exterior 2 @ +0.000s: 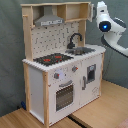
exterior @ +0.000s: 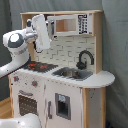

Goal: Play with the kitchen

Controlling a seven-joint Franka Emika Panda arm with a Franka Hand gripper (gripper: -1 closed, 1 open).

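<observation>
beside the kitchen (exterior: 65, 75), gripper (exterior: 40, 31) raised

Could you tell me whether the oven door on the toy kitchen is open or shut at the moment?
Shut. In both exterior views the oven door sits flush with the kitchen front, its handle up against the panel and no gap showing.

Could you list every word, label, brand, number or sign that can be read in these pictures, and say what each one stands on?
No text can be read in either exterior view.
The microwave on the kitchen has a panel of small dark marks on its right side: too blurred to read.
The knobs show no legible markings.
The arm bears no readable brand or label.
</observation>
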